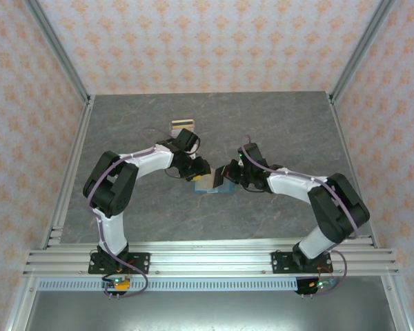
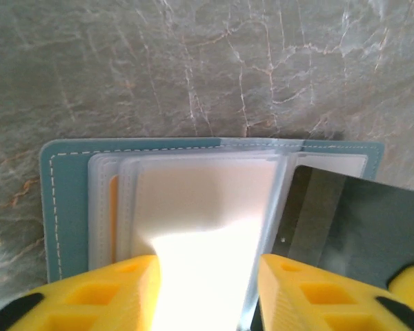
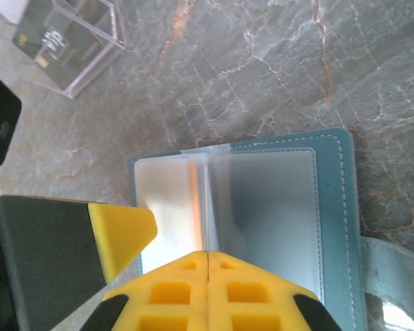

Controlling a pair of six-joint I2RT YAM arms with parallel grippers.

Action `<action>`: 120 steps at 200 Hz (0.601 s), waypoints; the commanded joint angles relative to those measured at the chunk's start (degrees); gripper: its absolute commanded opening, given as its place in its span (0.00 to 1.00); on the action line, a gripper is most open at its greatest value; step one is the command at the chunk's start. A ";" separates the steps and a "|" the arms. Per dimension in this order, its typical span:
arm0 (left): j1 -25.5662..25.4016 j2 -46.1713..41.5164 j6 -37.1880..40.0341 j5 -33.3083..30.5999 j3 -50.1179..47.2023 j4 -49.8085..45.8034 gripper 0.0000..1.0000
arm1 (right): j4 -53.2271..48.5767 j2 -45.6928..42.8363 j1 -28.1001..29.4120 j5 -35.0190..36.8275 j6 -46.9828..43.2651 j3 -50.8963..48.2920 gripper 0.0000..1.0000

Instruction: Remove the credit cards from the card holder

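Note:
The blue-grey card holder [image 1: 210,185] lies open on the table between my two grippers. In the left wrist view the card holder [image 2: 63,207] shows clear sleeves, with a white credit card [image 2: 200,200] in the front one and an orange card's edge [image 2: 113,221] behind. My left gripper [image 2: 208,269] stands open, its yellow fingers on either side of the white card's near end. My right gripper [image 3: 207,254] is shut, pinching the edge of a dark card over the holder [image 3: 334,227]. An orange card strip [image 3: 194,207] shows beside that card.
A clear box [image 3: 69,41] with cards in it stands further back on the grey table [image 1: 124,124], seen from above as a small card box [image 1: 183,125]. The left gripper's finger [image 3: 121,234] sits close to the right one. Patterned walls enclose the table.

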 commanded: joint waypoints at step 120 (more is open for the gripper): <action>4.60 -17.94 -16.72 15.76 -10.78 26.80 0.88 | 27.21 -6.33 -4.97 -14.57 17.68 -2.52 0.00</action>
